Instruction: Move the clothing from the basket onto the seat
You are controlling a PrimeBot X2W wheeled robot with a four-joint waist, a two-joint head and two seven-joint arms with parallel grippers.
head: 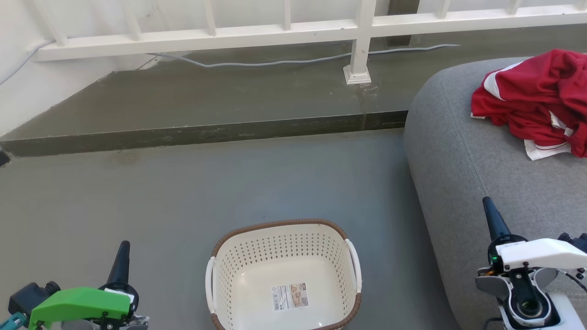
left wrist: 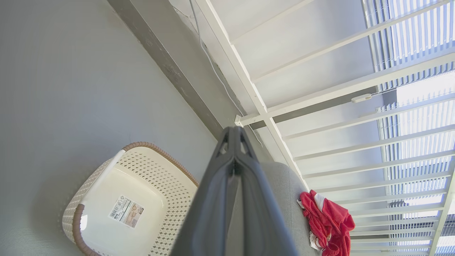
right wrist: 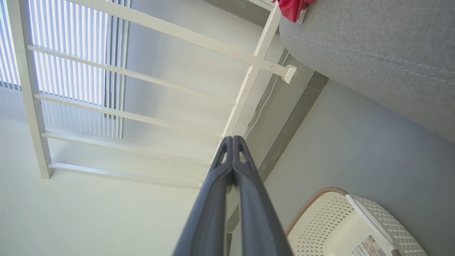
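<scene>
Red white-striped clothing (head: 536, 98) crumpled on grey seat (head: 467, 165)

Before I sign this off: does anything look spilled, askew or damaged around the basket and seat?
Nothing stands out. The cream-white perforated plastic basket stands upright and empty on the floor; the red, white-trimmed garments lie crumpled on the large grey fabric seat.

The left gripper (head: 124, 247) has long dark tapered fingers (head: 121, 266) and a bright green housing (head: 80, 302) with black screws — a teal piece (head: 11, 320) at its edge. The right gripper (head: 487, 204) wears a white shell (head: 541, 254) with a small green light (head: 494, 259).
</scene>
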